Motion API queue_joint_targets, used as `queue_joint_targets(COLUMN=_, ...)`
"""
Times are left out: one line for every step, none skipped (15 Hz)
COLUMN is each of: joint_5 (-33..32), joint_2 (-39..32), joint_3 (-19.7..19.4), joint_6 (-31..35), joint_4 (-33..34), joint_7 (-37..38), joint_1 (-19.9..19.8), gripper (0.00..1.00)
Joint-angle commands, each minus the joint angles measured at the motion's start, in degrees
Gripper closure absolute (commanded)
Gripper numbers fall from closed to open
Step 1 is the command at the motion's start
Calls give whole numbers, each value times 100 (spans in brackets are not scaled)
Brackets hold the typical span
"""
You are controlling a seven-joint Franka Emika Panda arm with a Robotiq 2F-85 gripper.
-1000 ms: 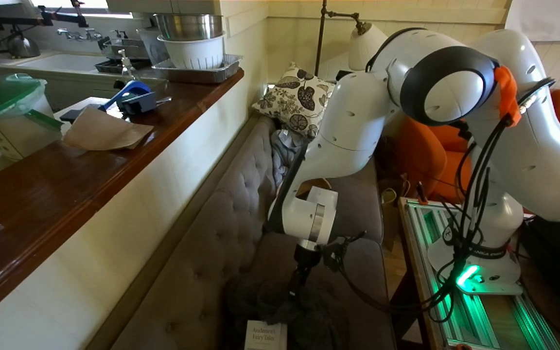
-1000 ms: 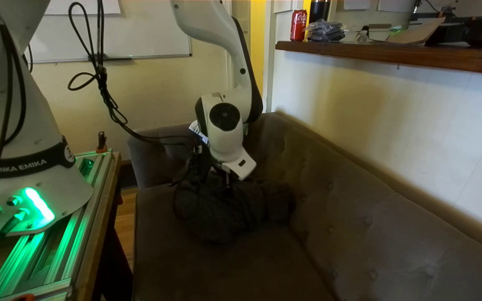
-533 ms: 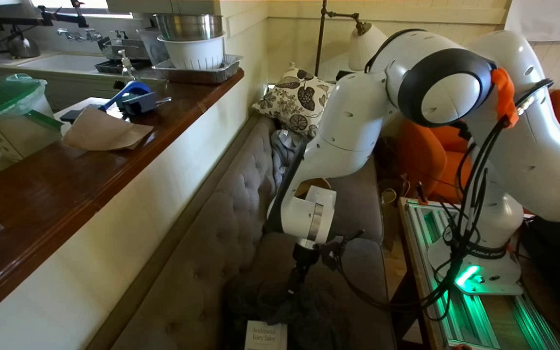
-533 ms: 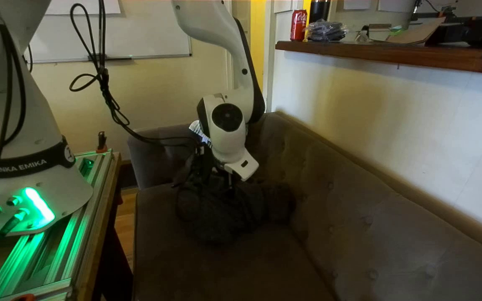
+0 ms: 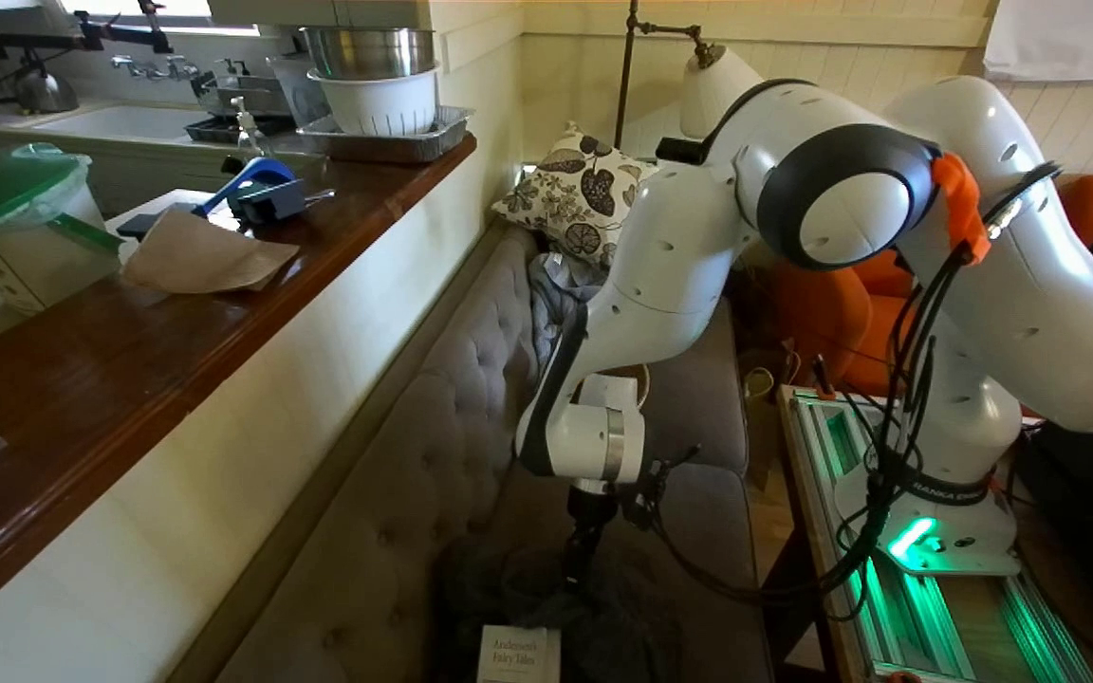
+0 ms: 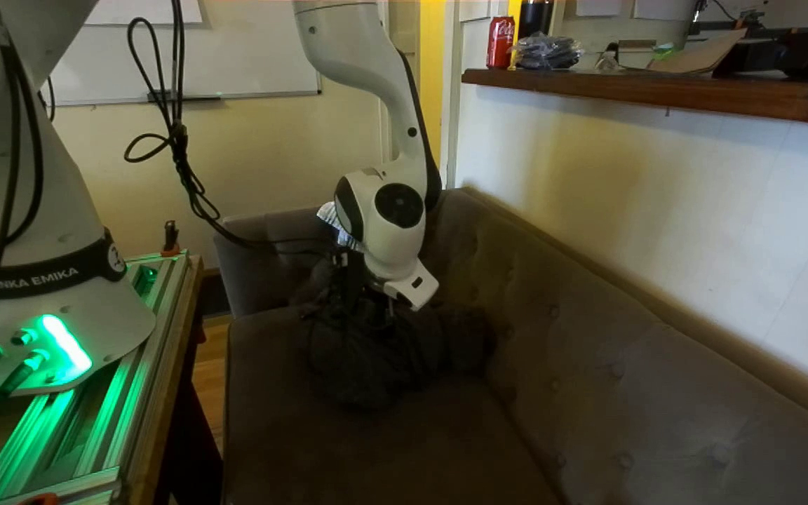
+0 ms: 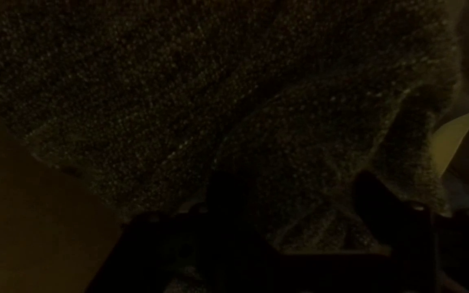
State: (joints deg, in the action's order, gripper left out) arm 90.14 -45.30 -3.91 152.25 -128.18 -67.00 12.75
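Black two-finger pincer (image 7: 295, 181) spread, directly above crumpled dark-grey fuzzy cloth (image 7: 218, 106); cloth shows in gap, contact unclear. No clear long axis; extends toward tufted grey-brown sofa backrest (image 6: 586, 351).

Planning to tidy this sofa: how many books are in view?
1: the Andersen's Fairy Tales book, cut off at the bottom edge of an exterior view, beside the dark cloth. More may be hidden under the cloth or behind the robot arm.

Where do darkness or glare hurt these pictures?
Wrist view: badly underexposed, black pincer nearly a silhouette against dark grey fuzzy cloth; both exterior views: green light strip on white robot base glares, cloth lies in deep shadow on grey-brown tufted sofa.
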Motion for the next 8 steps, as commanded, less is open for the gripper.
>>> queue_joint_targets(joint_5=-349, joint_2=-169, joint_3=-48, joint_6=0, joint_4=189, joint_7=347, joint_1=76, gripper=48)
queue_joint_targets(joint_5=-387, joint_2=-184, joint_3=-51, joint_6=-1, joint_4=211, joint_7=385, joint_1=74, gripper=56)
queue_joint_targets(joint_5=-400, joint_2=-189, joint_3=-50, joint_6=-6, joint_4=227, joint_7=401, joint_1=69, gripper=62)
queue_joint_targets(joint_5=-396, joint_2=-190, joint_3=-50, joint_6=-7, joint_4=235, joint_7=403, joint_1=64, gripper=70)
queue_joint_targets(joint_5=-394, joint_2=-188, joint_3=-50, joint_6=-11, joint_4=238, joint_7=406, joint_1=62, gripper=76)
queue_joint_targets(joint_5=-405, joint_2=-184, joint_3=-49, joint_6=-28, joint_4=236, joint_7=413, joint_1=58, gripper=84)
queue_joint_targets(joint_5=-421, joint_2=-175, joint_3=-47, joint_6=-49, joint_4=224, joint_7=414, joint_1=55, gripper=91)
queue_joint_targets(joint_5=-461, joint_2=-163, joint_3=-48, joint_6=-94, joint_4=202, joint_7=410, joint_1=43, gripper=98)
